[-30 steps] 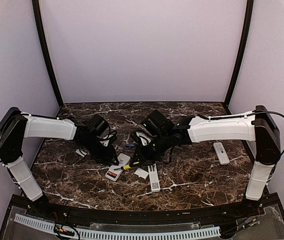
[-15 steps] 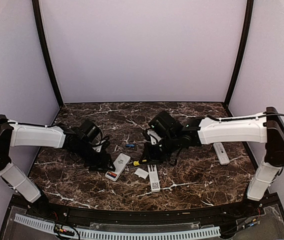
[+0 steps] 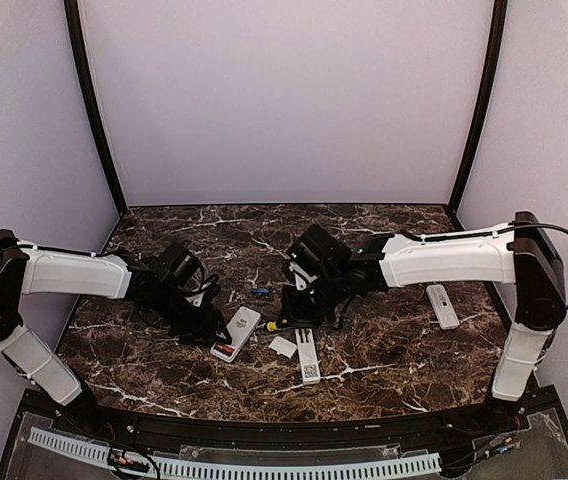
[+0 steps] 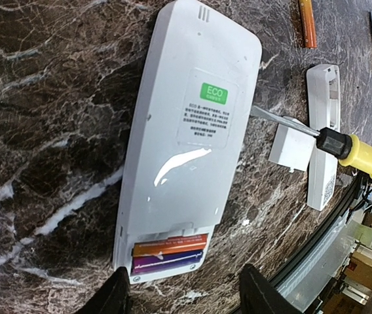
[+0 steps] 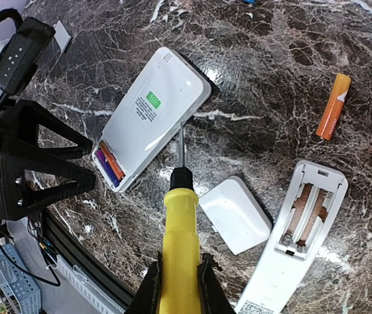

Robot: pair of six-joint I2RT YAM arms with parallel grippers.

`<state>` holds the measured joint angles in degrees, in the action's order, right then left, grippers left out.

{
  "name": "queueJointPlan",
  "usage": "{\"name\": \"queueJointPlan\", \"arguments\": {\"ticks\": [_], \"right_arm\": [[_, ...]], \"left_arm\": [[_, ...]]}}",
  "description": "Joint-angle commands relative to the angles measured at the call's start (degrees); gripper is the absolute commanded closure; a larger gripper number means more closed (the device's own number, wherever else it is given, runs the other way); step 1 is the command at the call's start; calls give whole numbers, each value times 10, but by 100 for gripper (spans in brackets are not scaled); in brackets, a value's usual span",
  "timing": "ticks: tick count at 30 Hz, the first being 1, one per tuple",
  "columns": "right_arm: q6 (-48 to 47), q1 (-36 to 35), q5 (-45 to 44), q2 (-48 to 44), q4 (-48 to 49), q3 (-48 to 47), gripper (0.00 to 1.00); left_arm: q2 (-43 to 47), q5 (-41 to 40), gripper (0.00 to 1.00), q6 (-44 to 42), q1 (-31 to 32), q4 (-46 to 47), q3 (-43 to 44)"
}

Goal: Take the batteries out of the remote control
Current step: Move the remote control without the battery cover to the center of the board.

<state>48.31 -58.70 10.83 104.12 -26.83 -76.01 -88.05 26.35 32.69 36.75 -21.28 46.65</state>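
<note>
Right tool [image 5: 179,297] clamps a screwdriver [image 5: 181,216]; left tool [image 4: 186,297] gapes empty. An emptied remote [image 5: 304,226] lies aside; the open remote [image 5: 153,108] holds two batteries [image 5: 109,163], so roughly half remains.

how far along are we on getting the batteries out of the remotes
Done: one remote lies with its bay empty, its cover beside it, and an orange battery loose nearby. In hand: the right end effector grips a yellow-handled screwdriver, tip by the ECO-labelled remote; the left end effector is open at its battery end. Left: two batteries, orange and purple, sit in that remote's open bay.
</note>
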Motion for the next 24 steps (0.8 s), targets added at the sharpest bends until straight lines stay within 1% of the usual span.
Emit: {"name": "queueJointPlan", "arguments": {"ticks": [1, 6, 15, 20, 24], "right_arm": [[-14, 3, -11, 19, 3, -31, 100], [-24, 3, -11, 35, 3, -53, 100], [-49, 4, 11, 66, 18, -87, 100], [-64, 4, 25, 78, 29, -102, 100], [-68, 3, 6, 69, 17, -103, 100]], "left_arm": [[-1, -7, 44, -7, 0, -13, -3], [2, -25, 44, -10, 0, -23, -3], [12, -22, 44, 3, -4, -13, -3], [9, -11, 42, -8, -30, -15, 11], [-13, -2, 40, -33, -49, -23, 34]]}}
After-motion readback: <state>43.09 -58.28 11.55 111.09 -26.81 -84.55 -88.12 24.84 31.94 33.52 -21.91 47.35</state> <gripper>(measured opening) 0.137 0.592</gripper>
